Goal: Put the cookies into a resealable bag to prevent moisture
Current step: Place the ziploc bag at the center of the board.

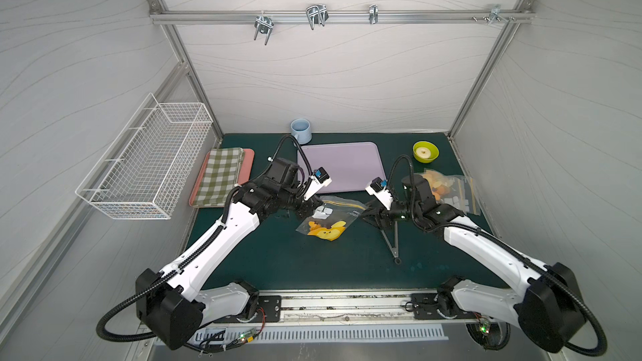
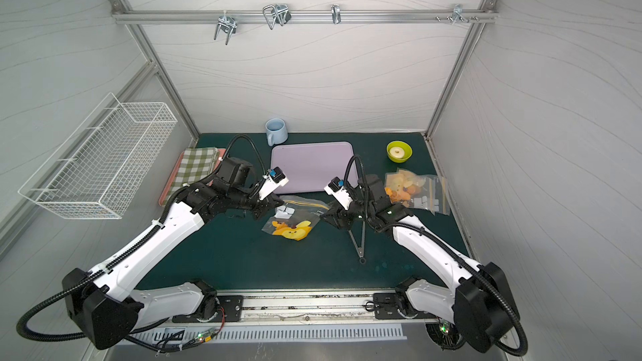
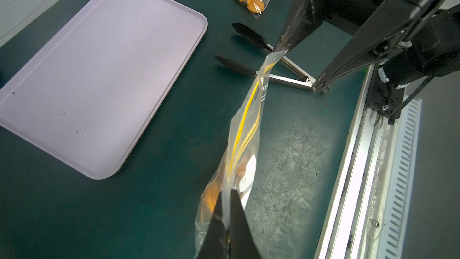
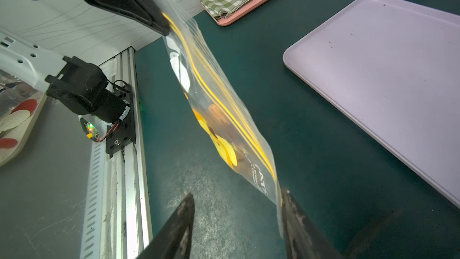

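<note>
- Left gripper point(image 3: 227, 194): fingers are pressed together on one end of the resealable bag point(image 4: 211, 83), clamping it at the zip edge.
- Right gripper point(image 4: 237, 194): the jaws stand apart. The bag's other end touches one finger only, so I read no grip on this side.
- The bag hangs above the green mat point(image 1: 278, 255), stretched between the two grippers. The yellow zip strip point(image 3: 245, 118) runs along its length. I cannot tell whether it is pressed shut all the way.
- Cookies point(image 4: 219, 118): orange-brown pieces show through the film in the bag's lower part, beside a yellow print.
- A second bag point(image 1: 451, 192) lies on the mat beyond the right arm, with more orange cookies inside.
- Tongs point(image 3: 286, 80) lie on the mat near the right gripper, with nothing holding them. The lilac tray point(image 1: 347, 164) carries no cookies.
- Judgement: loading looks done, as I see no loose cookies anywhere. What is left, as I read it, is confirming the seal along the strip and setting the bag down. Late stage.
</note>
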### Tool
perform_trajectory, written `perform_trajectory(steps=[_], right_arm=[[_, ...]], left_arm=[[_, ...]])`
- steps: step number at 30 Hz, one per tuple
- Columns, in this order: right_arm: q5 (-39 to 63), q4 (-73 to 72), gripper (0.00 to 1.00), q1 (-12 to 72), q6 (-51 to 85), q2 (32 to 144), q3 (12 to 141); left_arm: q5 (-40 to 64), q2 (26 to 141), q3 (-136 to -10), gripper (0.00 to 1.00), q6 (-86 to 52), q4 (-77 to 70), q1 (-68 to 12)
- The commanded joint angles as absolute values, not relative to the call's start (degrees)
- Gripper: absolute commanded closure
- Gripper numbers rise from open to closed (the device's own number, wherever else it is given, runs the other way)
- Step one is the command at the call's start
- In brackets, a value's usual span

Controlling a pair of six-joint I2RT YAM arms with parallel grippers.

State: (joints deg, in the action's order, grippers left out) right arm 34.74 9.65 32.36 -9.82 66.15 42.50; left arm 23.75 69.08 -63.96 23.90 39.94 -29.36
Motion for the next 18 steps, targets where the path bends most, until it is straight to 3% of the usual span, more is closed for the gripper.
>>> perform_trajectory(steps=[1,12,18], right_arm=[[38.2,10.63,0.44,31.99,-13.7,67.47,44.2],[35.81,8.55,0.49,31.99,-15.62,71.44,45.11],[36.59,8.73,0.58,32.02,-16.69,73.39,46.49]], left_arm=[[22.26,67.5,-63.02,1.0,28.14,37.2,-29.56],[23.42,65.63,-61.52,1.0,29.71,35.69,-29.54],[23.38,65.48,-61.52,1.0,29.44,35.57,-29.59]])
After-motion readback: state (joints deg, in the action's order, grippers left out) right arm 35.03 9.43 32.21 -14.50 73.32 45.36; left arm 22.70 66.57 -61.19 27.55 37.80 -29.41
